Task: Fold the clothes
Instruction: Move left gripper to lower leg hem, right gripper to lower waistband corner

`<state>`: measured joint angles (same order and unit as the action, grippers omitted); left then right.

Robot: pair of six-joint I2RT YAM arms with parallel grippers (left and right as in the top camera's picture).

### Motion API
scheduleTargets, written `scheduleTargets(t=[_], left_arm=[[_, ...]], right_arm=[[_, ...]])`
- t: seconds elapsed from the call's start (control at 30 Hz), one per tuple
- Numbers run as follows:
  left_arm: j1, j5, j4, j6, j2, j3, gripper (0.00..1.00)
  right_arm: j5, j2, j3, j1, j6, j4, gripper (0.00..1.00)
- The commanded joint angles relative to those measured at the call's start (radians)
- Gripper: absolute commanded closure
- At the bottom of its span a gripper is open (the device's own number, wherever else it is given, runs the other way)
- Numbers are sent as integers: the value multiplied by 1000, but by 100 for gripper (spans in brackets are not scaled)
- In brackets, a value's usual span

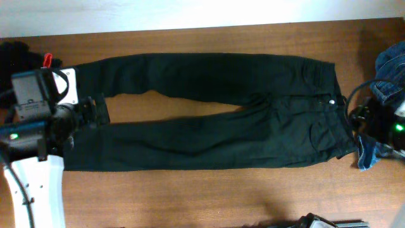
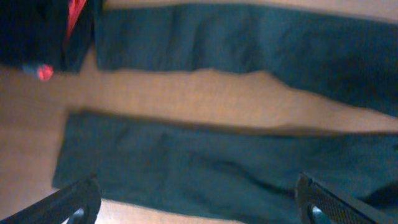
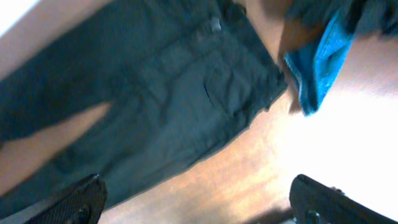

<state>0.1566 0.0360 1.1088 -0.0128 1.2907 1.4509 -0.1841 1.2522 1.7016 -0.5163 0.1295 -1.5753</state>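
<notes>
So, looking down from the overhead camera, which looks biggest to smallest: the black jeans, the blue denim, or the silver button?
1. black jeans, by far the largest, laid out flat.
2. blue denim, much smaller, though the picture's right edge cuts it off, so its full size is unsure.
3. silver button, a tiny dot at the waist.

Robotics lab: wooden table (image 1: 209,196) between cabled left arm (image 1: 38,180) and right arm (image 1: 385,123)
</notes>
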Motion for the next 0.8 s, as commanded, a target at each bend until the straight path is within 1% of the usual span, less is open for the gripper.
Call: scheduleTargets(t=[0.0, 0.07, 0.17, 0.23, 0.33, 0.4, 0.43, 0.6, 0.77], left_arm=[[6, -41, -28, 100, 7, -95, 1], [27, -53, -70, 134, 6, -151, 0], [78, -54, -142, 158, 7, -229, 1], [113, -46, -188, 185, 7, -275, 1], [155, -18, -282, 185, 7, -357, 1], [174, 3, -337, 189, 7, -408, 1], [183, 5, -357, 209, 7, -433, 1], [218, 5, -396, 268, 8, -503, 1], [229, 5, -366, 370, 8, -520, 1]], right_arm=[[21, 8, -145, -1, 11, 45, 1], [37, 21, -236, -1, 13, 85, 1], [115, 38, -325, -1, 68, 133, 1], [156, 44, -363, -1, 107, 158, 1], [201, 45, -402, -1, 165, 205, 1], [208, 45, -426, -2, 193, 249, 1], [208, 45, -443, -2, 208, 278, 1], [208, 63, -516, -2, 284, 401, 1], [227, 134, -547, -2, 299, 447, 1]])
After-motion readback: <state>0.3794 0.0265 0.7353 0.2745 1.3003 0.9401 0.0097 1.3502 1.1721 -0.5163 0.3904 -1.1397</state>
